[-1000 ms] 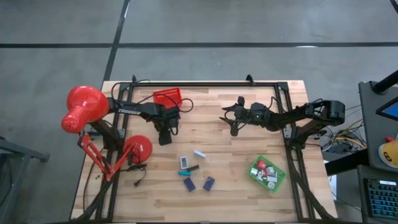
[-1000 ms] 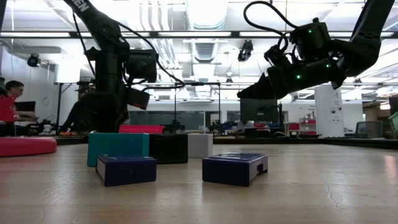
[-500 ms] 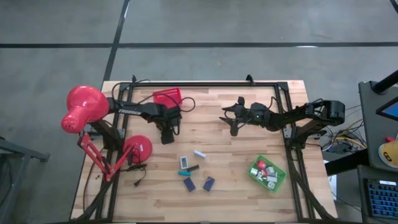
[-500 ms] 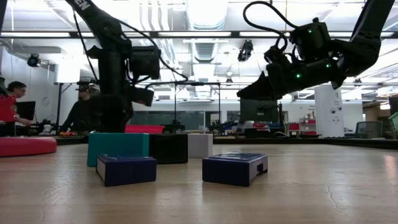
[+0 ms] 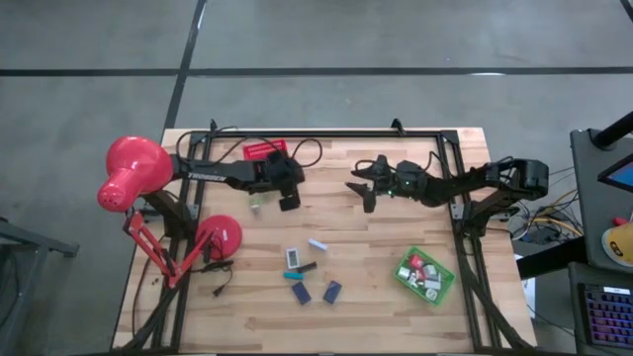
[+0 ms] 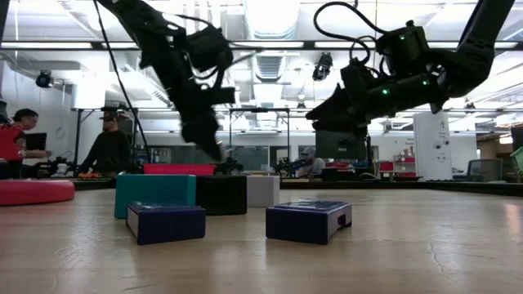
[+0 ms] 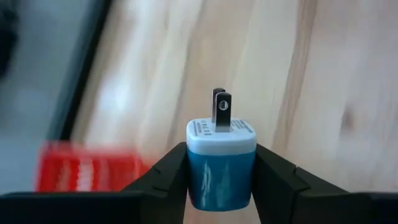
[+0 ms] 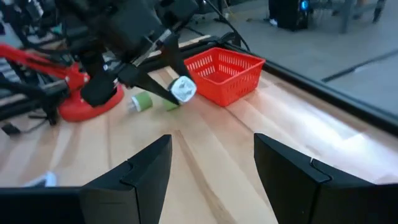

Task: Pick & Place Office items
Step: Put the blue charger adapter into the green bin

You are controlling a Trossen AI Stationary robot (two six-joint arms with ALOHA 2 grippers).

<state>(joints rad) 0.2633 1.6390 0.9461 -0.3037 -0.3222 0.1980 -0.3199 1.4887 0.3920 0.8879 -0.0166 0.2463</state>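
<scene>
The left gripper (image 7: 221,177) hangs above the worktop (image 5: 396,237) near the red basket (image 5: 263,150) at the far edge. Its fingers (image 7: 166,176) are closed on a small blue-and-white plug adapter (image 7: 221,163), pressing it from both sides, with the two metal prongs pointing away from the wrist. In the right wrist view the adapter (image 8: 183,89) shows between the left arm's fingers just in front of the basket (image 8: 224,74), clear of the wood. A small green roll (image 8: 141,101) lies on the worktop close below it, and in the high view it is the pale spot (image 5: 256,204) beside the left gripper (image 5: 287,198).

The right gripper (image 5: 362,187) is raised over the far middle of the worktop, well apart from the left one, its fingers (image 8: 140,180) spread wide and holding nothing.

The other office items lie in a loose cluster at the near middle: a white block (image 5: 317,243), a white-and-grey piece (image 5: 294,258), a teal block, a black block and two navy blocks (image 5: 301,293) (image 5: 332,291). A green tray (image 5: 425,276) with several small pieces stands at the near right. A red lamp (image 5: 134,173) with its round base (image 5: 220,237) occupies the left side.

In the low view, people (image 6: 16,143) sit at desks beyond the worktop.
</scene>
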